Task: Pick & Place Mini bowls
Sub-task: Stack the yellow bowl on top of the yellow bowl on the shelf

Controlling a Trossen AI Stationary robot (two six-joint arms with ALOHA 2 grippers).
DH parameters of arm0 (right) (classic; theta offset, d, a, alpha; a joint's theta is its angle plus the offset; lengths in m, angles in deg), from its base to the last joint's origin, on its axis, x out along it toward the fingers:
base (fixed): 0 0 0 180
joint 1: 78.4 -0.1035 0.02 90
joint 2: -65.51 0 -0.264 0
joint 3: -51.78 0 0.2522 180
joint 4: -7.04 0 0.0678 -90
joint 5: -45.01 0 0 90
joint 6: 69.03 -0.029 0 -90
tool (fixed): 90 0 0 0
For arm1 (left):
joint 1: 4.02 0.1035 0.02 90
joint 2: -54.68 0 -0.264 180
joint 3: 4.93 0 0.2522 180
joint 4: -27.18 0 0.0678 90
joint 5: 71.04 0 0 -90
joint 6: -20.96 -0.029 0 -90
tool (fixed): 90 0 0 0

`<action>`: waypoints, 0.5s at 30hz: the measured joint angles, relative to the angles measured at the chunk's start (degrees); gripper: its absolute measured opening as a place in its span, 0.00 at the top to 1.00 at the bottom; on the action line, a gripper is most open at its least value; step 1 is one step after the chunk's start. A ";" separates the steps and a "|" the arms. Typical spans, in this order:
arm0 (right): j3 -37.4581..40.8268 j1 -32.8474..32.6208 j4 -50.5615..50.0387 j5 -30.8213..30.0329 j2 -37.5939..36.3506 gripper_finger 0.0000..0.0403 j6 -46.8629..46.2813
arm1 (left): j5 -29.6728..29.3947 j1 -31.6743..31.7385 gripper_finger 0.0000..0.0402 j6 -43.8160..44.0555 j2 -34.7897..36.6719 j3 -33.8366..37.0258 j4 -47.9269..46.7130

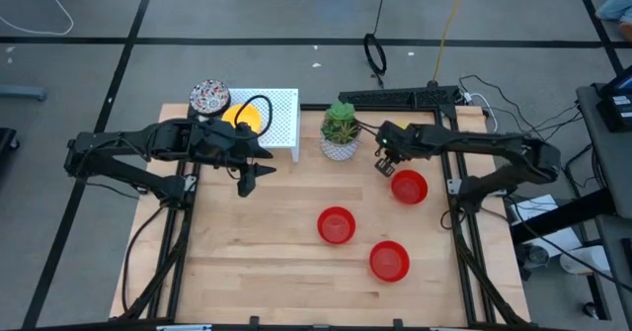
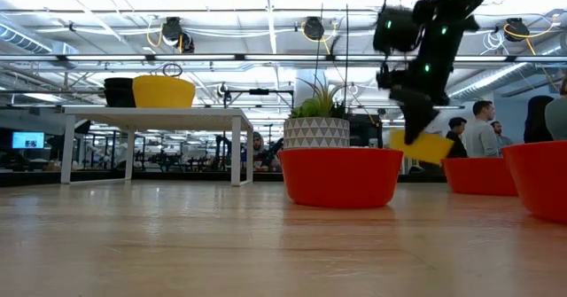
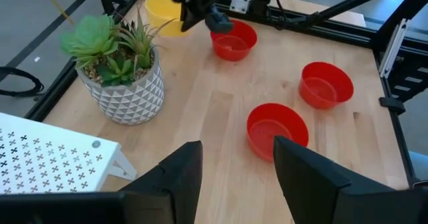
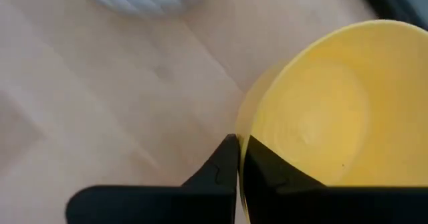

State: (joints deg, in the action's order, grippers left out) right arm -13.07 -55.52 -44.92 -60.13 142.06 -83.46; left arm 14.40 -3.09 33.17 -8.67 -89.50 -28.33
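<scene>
My right gripper [image 4: 237, 140] is shut on a yellow mini bowl [image 2: 421, 146], which hangs above the table's far right part, beside the white pot with a green plant [image 1: 340, 133]. Three red mini bowls [image 1: 409, 187] [image 1: 336, 224] [image 1: 389, 260] stand on their bases on the wooden table. A patterned mini bowl [image 1: 209, 97] and another yellow one [image 1: 242, 117] sit on the white rack [image 1: 281, 124] at the far left. My left gripper [image 3: 235, 150] hovers open near the rack, holding nothing. My right gripper holds the yellow bowl by its rim [image 4: 251, 127], with one finger inside the bowl and one outside. The fingers slant down from above. The bowl [image 3: 164, 13] is lifted clear of the table and hangs tilted below the fingers.
The plant pot [image 3: 124, 83] stands close to the held bowl. The nearest red bowl [image 3: 233, 42] lies just beside my right gripper. Bare wood lies at the table's near left. People stand in the room beyond the table [image 2: 483, 128].
</scene>
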 joint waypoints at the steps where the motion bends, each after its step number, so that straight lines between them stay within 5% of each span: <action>1: 0.00 -1.12 1.11 0.03 -1.17 1.00 -0.09 | 0.00 0.00 0.54 0.00 0.00 0.00 0.00; 15: -0.01 -25.45 20.49 -1.55 -2.78 1.00 -7.60 | -0.02 0.00 0.54 -2.98 0.00 0.00 -0.18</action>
State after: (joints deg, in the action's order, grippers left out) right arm -13.08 -80.96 -24.43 -61.68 139.28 -91.06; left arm 14.38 -3.09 30.19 -8.67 -89.50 -28.52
